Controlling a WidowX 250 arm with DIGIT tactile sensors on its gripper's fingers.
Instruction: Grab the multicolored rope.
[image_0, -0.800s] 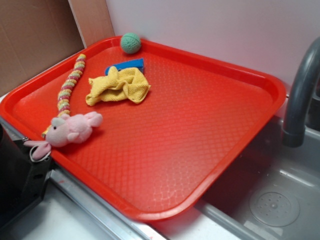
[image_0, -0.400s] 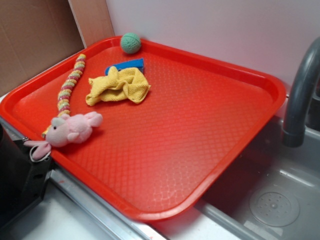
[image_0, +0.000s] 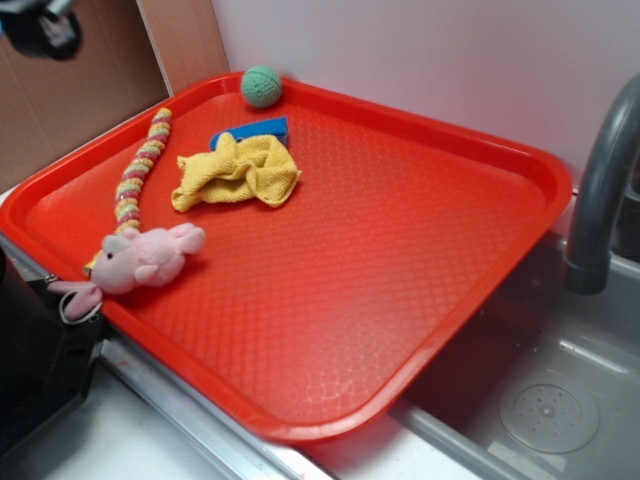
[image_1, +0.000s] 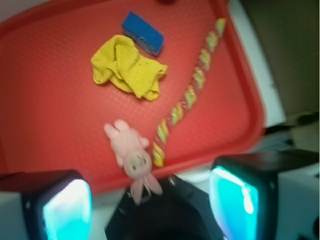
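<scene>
The gripper (image_1: 150, 200) is seen in the wrist view with its two pads spread wide apart and nothing between them; it is held high above the near edge of the red tray (image_1: 50, 100), well clear of everything on it. In the exterior view only a dark corner of the arm is caught at the upper left, so the spread of the pads cannot be judged there.

Below the gripper, the pink plush toy (image_1: 131, 152) is seen lying over the tray's rim, and the lower end of the multicolored rope (image_1: 187, 95) is found touching or just beside the toy's head. From there the rope is laid slantwise across one corner of the tray, its far end reaching toward the next rim.

The rope is judged to be soft, light and limp; it would likely sag to both sides of a pinch and compress between the pads rather than slip. A hold across its middle stretch is suggested, where it lies apart from the toy and from the yellow knitted cloth (image_1: 127, 72).

The blue block (image_1: 143, 32) is shown whole by the wrist view but half hidden under the cloth in the exterior view. The green ball (image_0: 261, 86), the faucet (image_0: 600, 200) and the sink (image_0: 540, 400) are shown by the exterior view alone.
</scene>
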